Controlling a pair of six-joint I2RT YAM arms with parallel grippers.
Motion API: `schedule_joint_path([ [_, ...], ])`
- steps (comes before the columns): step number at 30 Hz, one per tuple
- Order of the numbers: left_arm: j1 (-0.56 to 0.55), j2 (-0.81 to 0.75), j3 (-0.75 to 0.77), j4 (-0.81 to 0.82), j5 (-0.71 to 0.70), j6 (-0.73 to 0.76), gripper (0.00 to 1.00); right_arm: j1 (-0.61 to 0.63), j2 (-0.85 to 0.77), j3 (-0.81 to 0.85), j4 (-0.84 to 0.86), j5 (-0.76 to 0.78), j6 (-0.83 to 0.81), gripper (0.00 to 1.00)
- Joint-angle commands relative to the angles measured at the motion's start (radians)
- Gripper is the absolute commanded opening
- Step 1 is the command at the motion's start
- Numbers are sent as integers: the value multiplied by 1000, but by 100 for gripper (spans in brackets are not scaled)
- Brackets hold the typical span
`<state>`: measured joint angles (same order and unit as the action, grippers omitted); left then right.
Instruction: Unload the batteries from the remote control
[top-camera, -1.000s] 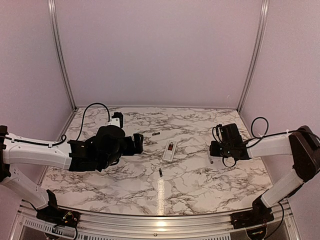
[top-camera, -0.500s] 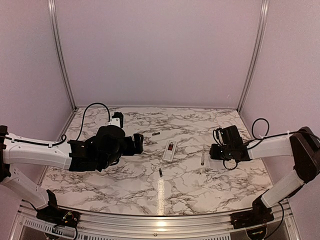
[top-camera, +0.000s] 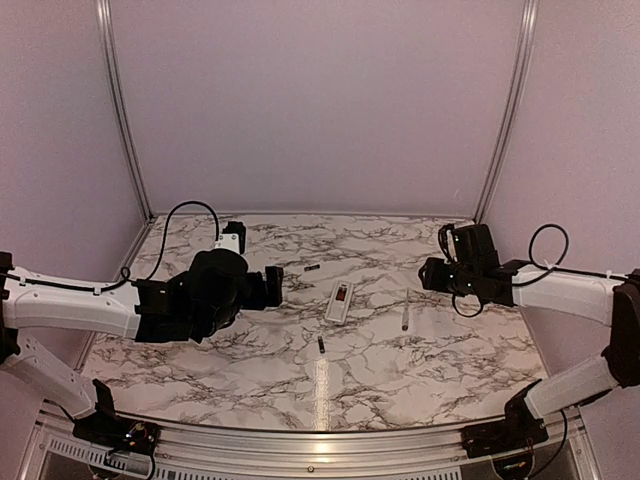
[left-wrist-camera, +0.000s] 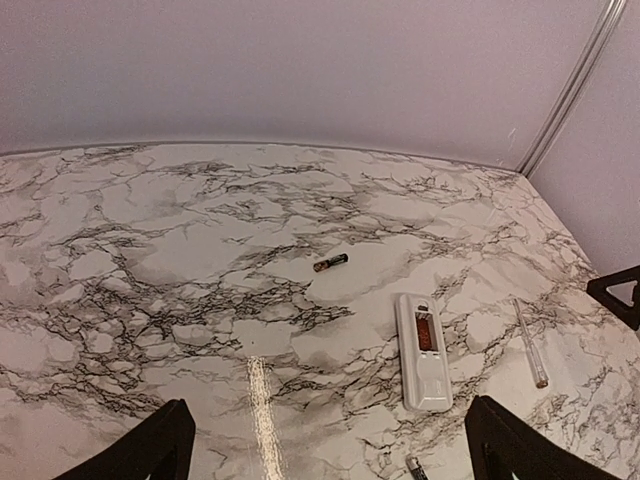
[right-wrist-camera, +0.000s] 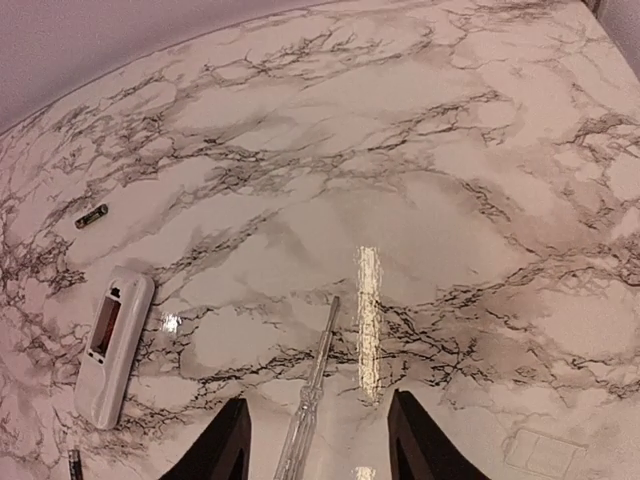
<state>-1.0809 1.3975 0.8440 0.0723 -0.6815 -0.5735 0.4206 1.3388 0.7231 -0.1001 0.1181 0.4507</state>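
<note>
The remote control (top-camera: 340, 300) lies in the middle of the surface (top-camera: 450, 350), and its little red hole looks empty. One battery (top-camera: 312, 268) lies just past it, and the other battery (top-camera: 321, 344) lies just in front. The left claw (top-camera: 276, 286) is spread wide, off to the left. The right claw (right-wrist-camera: 318, 400) is spread too, holding nothing, above the thin clear stick (top-camera: 405, 312). The batteries are round, so a bump from an arm could roll them away.

Marble table (top-camera: 430, 375) bears remote control (top-camera: 340, 301), two batteries (top-camera: 312, 268), thin stick (top-camera: 405, 312).
</note>
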Motion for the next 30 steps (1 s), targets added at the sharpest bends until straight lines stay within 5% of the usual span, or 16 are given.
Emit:
schedule_joint_path([
  [1, 1, -37, -8, -22, -41, 48, 99, -4, -49, 81, -57, 56, -14, 52],
  [9, 36, -80, -19, -33, -88, 127, 99, -4, -96, 157, -93, 100, -47, 72],
  [14, 115, -147, -62, -26, -104, 197, 99, -5, -125, 185, -100, 135, -79, 98],
  [30, 478, -294, -311, 195, -49, 441, 99, -4, -173, 117, 88, 294, -296, 98],
])
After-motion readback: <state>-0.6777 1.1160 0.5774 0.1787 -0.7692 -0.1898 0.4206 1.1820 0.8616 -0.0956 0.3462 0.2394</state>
